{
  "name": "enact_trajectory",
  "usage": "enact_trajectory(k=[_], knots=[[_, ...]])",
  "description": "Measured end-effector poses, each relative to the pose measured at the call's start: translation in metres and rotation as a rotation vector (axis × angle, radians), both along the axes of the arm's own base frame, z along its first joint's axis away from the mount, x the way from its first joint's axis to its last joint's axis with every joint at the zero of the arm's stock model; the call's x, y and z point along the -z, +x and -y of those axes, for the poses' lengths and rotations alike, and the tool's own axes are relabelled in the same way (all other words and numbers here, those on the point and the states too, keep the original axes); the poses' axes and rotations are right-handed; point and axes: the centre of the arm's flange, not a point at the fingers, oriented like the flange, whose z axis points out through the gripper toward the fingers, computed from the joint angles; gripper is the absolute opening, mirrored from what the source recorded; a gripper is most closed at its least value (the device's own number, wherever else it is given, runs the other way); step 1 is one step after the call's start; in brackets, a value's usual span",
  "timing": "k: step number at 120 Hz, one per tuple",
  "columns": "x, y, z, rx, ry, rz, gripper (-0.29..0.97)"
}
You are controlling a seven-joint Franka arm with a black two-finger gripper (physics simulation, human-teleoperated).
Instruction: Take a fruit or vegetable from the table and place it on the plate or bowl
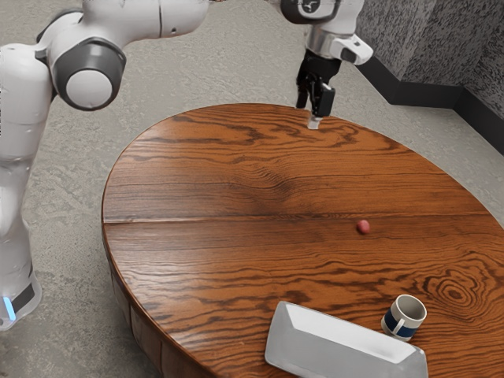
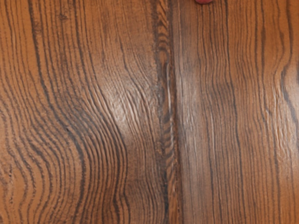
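Note:
A small pinkish-red fruit (image 1: 363, 227) lies on the round wooden table (image 1: 236, 197), right of its middle in the exterior view. A sliver of the fruit (image 2: 204, 1) peeks in at the edge of the wrist view, beyond the table's plank seam. A white rectangular plate (image 1: 339, 346) rests at the table's near edge. My gripper (image 1: 313, 114) hangs high over the far edge of the table, well away from the fruit and the plate. Its fingers stand open with nothing between them.
A white mug with a blue band (image 1: 404, 316) stands just behind the plate's right end in the exterior view. A dark wall runs along the back right. Bare wood spreads between the gripper, the fruit and the plate.

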Motion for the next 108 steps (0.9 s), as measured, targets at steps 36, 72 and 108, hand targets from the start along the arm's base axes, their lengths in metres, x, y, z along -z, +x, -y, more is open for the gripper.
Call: enact_trajectory(k=[36, 72, 108], knots=[[0.008, 0.002, -0.035, -0.006, -0.015, -0.006, 0.67], [0.051, 0.027, -0.006, 0.434, 0.028, 0.047, 0.67], [0.128, 0.087, 0.036, 0.833, 0.097, 0.212, 0.67]])
